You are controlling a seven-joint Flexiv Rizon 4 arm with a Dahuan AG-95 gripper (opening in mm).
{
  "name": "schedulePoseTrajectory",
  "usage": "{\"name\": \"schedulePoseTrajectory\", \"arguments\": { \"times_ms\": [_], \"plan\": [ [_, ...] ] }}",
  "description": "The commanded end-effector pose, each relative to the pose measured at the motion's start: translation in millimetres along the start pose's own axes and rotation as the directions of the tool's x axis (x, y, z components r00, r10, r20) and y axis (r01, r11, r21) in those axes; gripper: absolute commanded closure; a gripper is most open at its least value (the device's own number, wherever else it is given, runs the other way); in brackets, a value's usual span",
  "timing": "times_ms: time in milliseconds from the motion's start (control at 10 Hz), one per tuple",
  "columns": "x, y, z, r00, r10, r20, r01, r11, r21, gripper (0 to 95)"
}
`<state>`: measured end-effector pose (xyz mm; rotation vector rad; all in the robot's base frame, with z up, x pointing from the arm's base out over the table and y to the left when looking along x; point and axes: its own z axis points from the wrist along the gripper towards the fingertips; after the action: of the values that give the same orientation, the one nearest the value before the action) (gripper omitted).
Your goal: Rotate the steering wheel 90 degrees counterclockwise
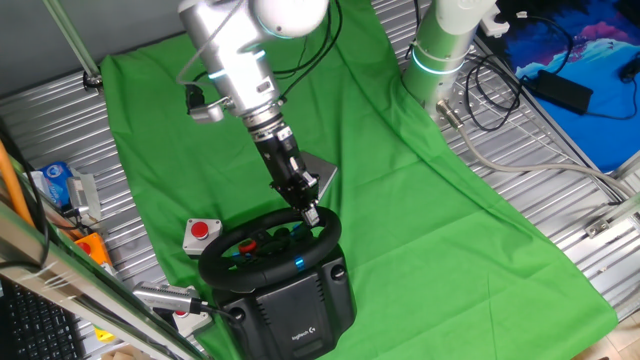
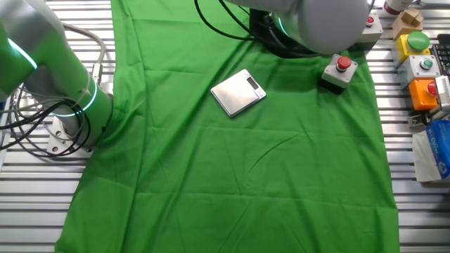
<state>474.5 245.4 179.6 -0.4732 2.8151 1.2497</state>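
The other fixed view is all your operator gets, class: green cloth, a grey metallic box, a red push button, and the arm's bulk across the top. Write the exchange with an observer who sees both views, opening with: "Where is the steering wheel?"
Observer: Your view hides it. The steering wheel stands on its black base at the edge of the green cloth, beside the red push button.
Operator: And the gripper?
Observer: The gripper is at the wheel's rim, on the side towards the grey metallic box.
Operator: Are the jaws shut on the rim?
Observer: Too small to tell; they sit right at it.
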Motion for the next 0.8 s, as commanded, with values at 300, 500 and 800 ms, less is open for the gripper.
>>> {"name": "schedulePoseTrajectory", "arguments": {
  "times_ms": [300,500,800],
  "plan": [
    [-21.2,7.3,-17.1,0.994,0.015,-0.106,-0.004,0.995,0.102,95.0],
    [-31.1,6.8,-24.0,0.986,0.003,-0.168,0.044,0.960,0.275,95.0],
    [-38.0,-16.5,-37.1,0.973,-0.051,-0.226,0.132,0.926,0.354,95.0]
  ]
}}
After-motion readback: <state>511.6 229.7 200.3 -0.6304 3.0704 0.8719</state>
